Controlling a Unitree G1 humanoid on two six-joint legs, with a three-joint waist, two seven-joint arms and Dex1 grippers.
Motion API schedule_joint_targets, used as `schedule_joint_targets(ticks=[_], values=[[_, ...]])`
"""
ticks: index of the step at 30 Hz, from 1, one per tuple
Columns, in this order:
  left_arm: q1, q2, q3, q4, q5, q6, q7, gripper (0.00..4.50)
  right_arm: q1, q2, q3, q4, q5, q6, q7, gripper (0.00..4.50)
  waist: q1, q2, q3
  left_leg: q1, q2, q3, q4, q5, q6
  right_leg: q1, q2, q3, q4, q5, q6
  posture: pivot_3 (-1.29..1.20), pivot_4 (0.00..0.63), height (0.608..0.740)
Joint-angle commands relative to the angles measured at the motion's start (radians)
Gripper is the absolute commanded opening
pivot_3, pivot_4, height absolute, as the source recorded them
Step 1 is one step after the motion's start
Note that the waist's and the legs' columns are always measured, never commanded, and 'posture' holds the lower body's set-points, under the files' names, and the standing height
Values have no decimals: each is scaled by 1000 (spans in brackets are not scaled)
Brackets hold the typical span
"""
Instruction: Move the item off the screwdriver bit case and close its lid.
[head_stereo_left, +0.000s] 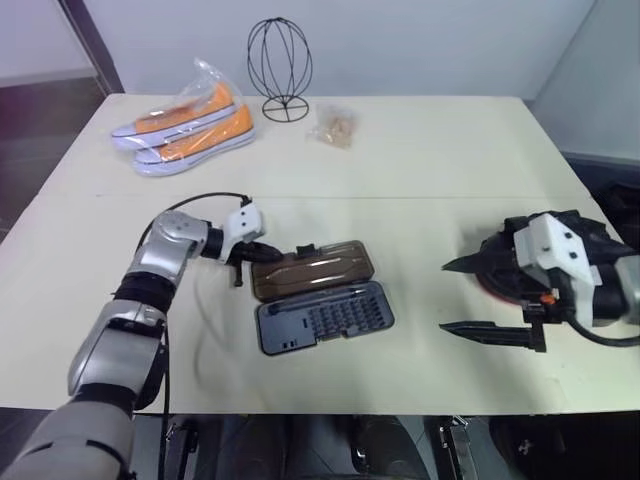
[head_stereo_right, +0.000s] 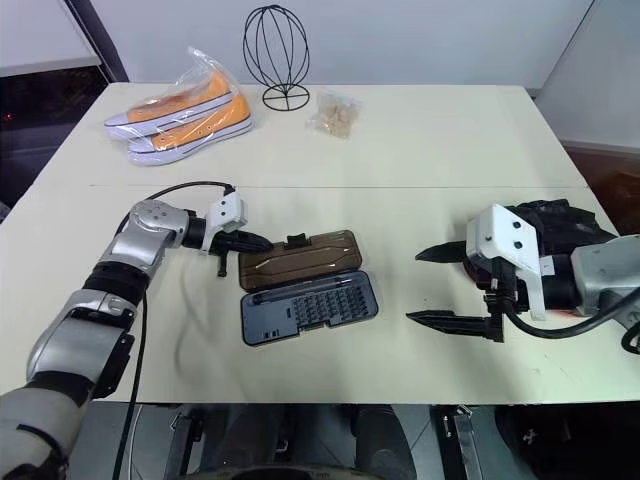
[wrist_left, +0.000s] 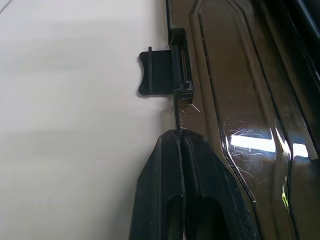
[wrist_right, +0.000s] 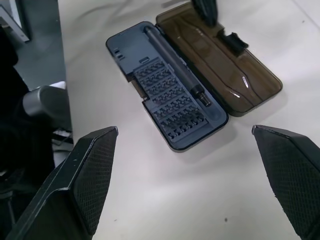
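1. Two jobs: the mitt (head_stereo_left: 500, 262) is already off the case (head_stereo_left: 325, 318), lying well to its right on the table (head_stereo_left: 420, 160).
2. Now the lid (head_stereo_left: 312, 268) lies flat open.
3. Left gripper (wrist_left: 178, 137), pinched tight, holds the lid's far edge beside the latch (wrist_left: 161, 71).
4. Right gripper (head_stereo_right: 445, 285) is wide open, holding nothing.
5. Next, flip the lid over.
6. No words can be read.

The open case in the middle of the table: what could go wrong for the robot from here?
The left gripper is shut on the far edge of the lid, near the latch tab. Pinched fingers holding that thin edge might slip off, or push the whole screwdriver bit case across the table instead of folding it. If the lid swings over crooked, the tab may miss and it could spring open again.
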Motion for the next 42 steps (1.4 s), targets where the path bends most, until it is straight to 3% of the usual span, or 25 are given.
schedule_joint_targets(ticks=[1, 10, 21, 24, 28, 32, 33, 38, 40, 42], values=[[-67, -40, -40, 60, 51, -84, -10, 86, 26, -11, -58, -35, 8, -23, 27, 4500, 2, 0, 0, 0, -1, 0, 0, 0, 0, 1, 0, -1, 0, 0, 0, 0, 150, 740], [-174, -116, -71, 249, 136, -246, 3, 86, 51, -7, -55, -30, -8, -41, 16, 4500, 0, 0, 0, 0, -1, 0, 1, 0, 0, 1, 0, 0, 0, 0, 0, 0, 150, 740], [-214, -128, -40, 324, 152, -270, 35, 86, 32, -1, -27, -26, -4, -35, -18, 4500, 0, 0, 0, 0, -1, -1, 1, 0, 0, 2, 0, -1, 0, 0, 1, 0, 150, 740], [-212, -109, -13, 302, 114, -226, -31, 869, 23, -3, -17, -20, -6, -40, -17, 4500, -1, 0, 0, 0, -1, -1, 1, 0, 0, 2, 0, -1, 0, 1, 1, 0, 150, 740], [-198, -60, 31, 245, 81, -211, -57, 2866, 1, 0, 14, -1, -15, -51, -18, 4500, -8, -1, 0, 0, 0, -1, 1, 0, 0, 0, 0, 0, 0, 1, 1, 0, 150, 740], [-152, 10, 86, 103, 12, -128, -113, 4453, -21, 4, 45, 19, -22, -65, -14, 4500, -18, -1, 0, 1, 1, -1, 1, 0, 0, 0, 1, 0, 1, 1, 1, 0, 150, 740], [-134, 28, 99, 49, -9, -93, -127, 4453, -26, 4, 52, 25, -24, -69, -12, 4500, -23, -1, 0, 0, 1, -1, 1, 0, 0, 0, 1, 0, 1, 1, 1, 0, 150, 740], [91, 183, 168, -649, -327, 553, -236, 4453, -68, 18, 116, 80, -51, -101, -7, 4500, -33, -1, 1, 0, 4, -1, 0, 0, 0, 0, 0, 1, 1, 0, 1, 0, 150, 740], [157, 220, 171, -829, -414, 703, -221, 4453, -85, 23, 139, 95, -60, -111, -6, 4500, -25, 0, 1, 0, 4, -1, 1, 0, 0, 0, 0, 1, 1, 0, 1, 0, 150, 740], [224, 237, 149, -948, -436, 735, -197, 4453, -106, 29, 163, 109, -65, -119, -4, 4500, -25, 0, 0, 1, 3, -1, 1, 0, 0, 0, -1, 1, 1, 0, 1, 0, 150, 740]])
